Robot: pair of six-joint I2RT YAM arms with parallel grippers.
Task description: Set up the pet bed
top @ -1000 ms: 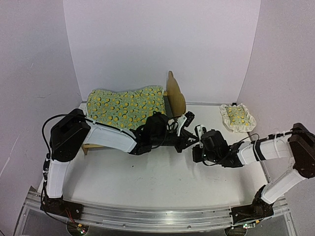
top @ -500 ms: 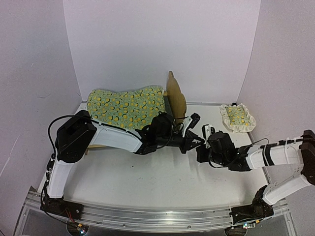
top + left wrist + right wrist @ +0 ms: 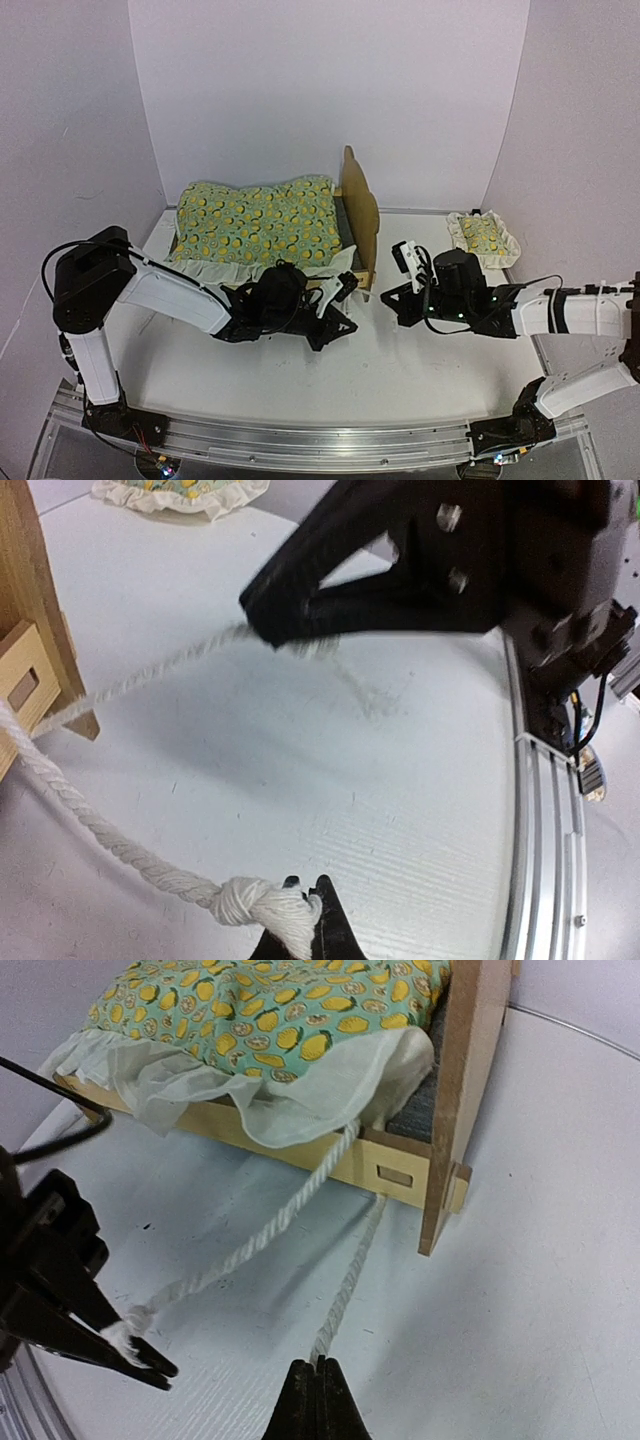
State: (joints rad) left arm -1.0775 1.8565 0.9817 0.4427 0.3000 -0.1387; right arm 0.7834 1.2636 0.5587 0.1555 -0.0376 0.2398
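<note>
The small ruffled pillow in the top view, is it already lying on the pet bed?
No, the pillow lies on the table, right of the pet bed and apart from it.

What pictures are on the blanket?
The blanket has yellow lemons on green; the right wrist view shows it best.

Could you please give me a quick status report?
Left gripper shut on knotted rope; right gripper shut on second rope. Pet bed under blanket. Pillow aside, nothing blocking.

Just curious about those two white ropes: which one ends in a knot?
The rope in the left gripper: a fat knot sits at its end. The other rope, pinched by the right gripper, shows no knot.
</note>
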